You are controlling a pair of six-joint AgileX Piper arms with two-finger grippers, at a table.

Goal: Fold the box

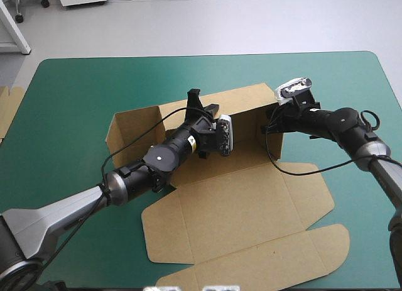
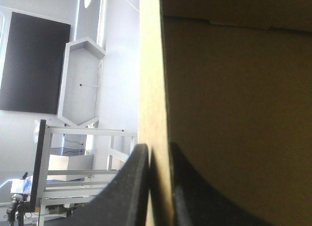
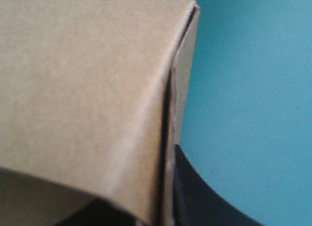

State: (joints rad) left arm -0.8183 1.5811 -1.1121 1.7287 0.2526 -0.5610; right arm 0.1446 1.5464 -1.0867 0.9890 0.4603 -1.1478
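At the table's (image 1: pixel 75 83) left edge, only a strip of more brown board (image 1: pixel 9 109), well apart from the work. In the middle of the teal-green cover, the box (image 1: pixel 251 203): both side walls (image 1: pixel 119 137) raised, far wall (image 1: pixel 242 105) raised, the rest of the sheet flat toward the near edge.

On the top edge of the far wall, near its middle, the left claw (image 1: pixel 202 101), closed on the board. In the left wrist view, one black finger on each face of the wall, the sheet pinched between them.

Farther right, at the far right corner of the box, the right claw (image 1: pixel 275 115). In the right wrist view, two layers of board together at that corner, one black finger (image 3: pixel 204 201) outside and a dark shape under the sheet on the inner side. Most likely closed on the right side wall as well.

Step in hand, as a judgement: holding the far wall upright while bringing the right side wall against it.

For the next move: keep the left grip steady, press the right wall fully home to lock the corner, then let go slowly and watch for spring-back.
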